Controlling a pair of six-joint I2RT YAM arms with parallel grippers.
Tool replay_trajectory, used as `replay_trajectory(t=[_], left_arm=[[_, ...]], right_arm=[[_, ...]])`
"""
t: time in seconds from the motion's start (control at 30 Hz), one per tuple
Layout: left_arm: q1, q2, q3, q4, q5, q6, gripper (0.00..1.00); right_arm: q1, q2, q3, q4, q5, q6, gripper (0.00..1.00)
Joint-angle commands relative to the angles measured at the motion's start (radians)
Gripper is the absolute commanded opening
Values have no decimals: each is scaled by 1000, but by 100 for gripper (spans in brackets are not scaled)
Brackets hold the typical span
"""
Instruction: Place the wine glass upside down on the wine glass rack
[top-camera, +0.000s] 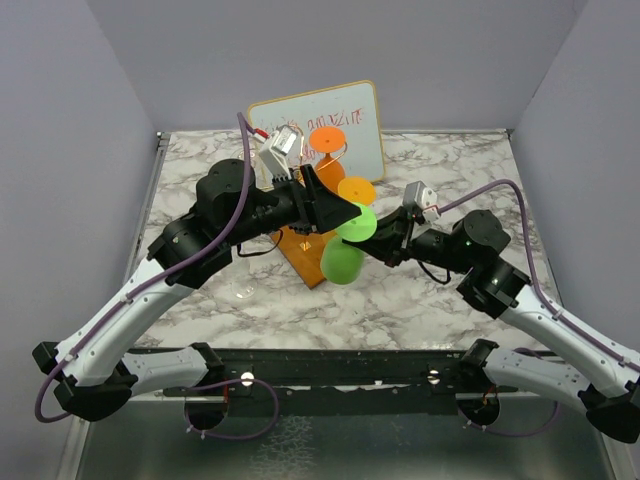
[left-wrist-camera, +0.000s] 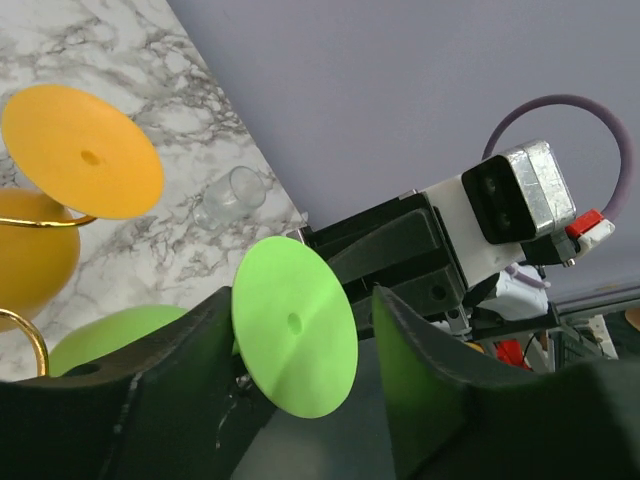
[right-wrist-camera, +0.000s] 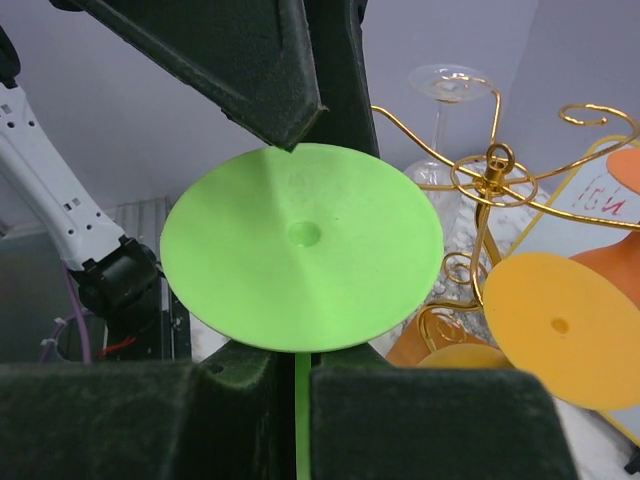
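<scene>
- Right gripper (right-wrist-camera: 300, 365) clamps the stem of the green wine glass (top-camera: 343, 262), foot up, just right of the wine glass rack (top-camera: 305, 262).
- Left gripper (left-wrist-camera: 302, 300) is spread around the foot.
- Likely next: you close the left gripper on the glass and open the right.

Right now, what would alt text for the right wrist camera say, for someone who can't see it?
A green wine glass, round foot facing the camera, has its stem pinched between the right arm's fingers; a gold rack stands at right.
</scene>
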Motion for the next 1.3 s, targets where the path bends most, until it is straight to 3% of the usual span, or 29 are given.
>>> replay_trajectory(t=[0.0, 0.1, 0.27, 0.4, 0.47, 0.63, 0.73, 0.9, 1.03, 1.27], left_arm=[[5, -5, 13, -18, 116, -62, 45], [4, -8, 12, -15, 137, -73, 30], [6, -10, -24, 30, 205, -129, 25], [5, -3, -57, 111, 283, -181, 0], [6, -3, -66, 155, 310, -209, 0], [7, -1, -76, 305, 413, -294, 0], [7, 9, -64, 387, 457, -338, 0], [9, 25, -10, 424, 493, -358, 0], [19, 34, 67, 365, 464, -291, 0], [34, -11, 225, 118, 187, -52, 0]], right_arm=[[10, -28, -14, 39, -2, -46, 1], [9, -45, -16, 29, -10, -48, 1], [9, -72, -16, 20, -31, -50, 1], [10, -83, -5, -13, -39, -55, 1], [10, -86, 12, -52, -37, -49, 7], [10, -126, 39, -153, -41, -41, 51], [10, -175, 43, -200, -27, -31, 64], [10, -255, 60, -250, 3, 5, 72], [10, -314, 58, -241, 72, 18, 78], [10, -360, 39, -209, 199, 42, 81]])
